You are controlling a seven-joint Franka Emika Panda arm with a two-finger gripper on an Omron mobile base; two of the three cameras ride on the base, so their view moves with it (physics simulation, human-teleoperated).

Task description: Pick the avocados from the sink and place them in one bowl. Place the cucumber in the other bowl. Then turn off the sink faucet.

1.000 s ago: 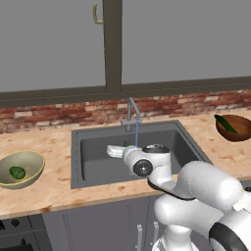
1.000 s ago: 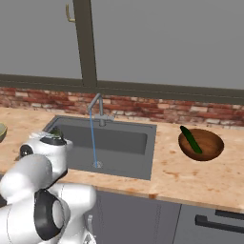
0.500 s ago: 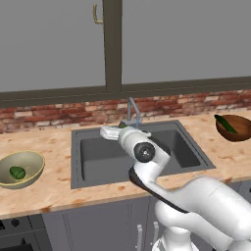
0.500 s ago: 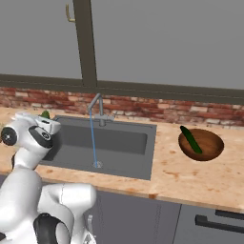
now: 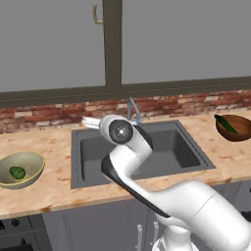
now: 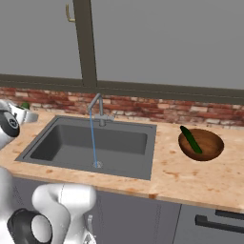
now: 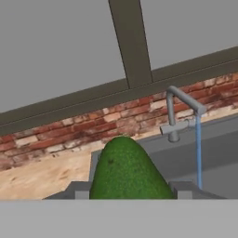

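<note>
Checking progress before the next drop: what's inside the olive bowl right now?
One avocado lies inside the olive bowl. Its near wall hides part of the floor, so anything there cannot be seen.

Left base cam: behind-left, looking down fwd; right base cam: behind-right. Both share sink, faucet. Hand cam close, low, tilted, facing brick wall.

Glossy white arm, round dark joint caps.
</note>
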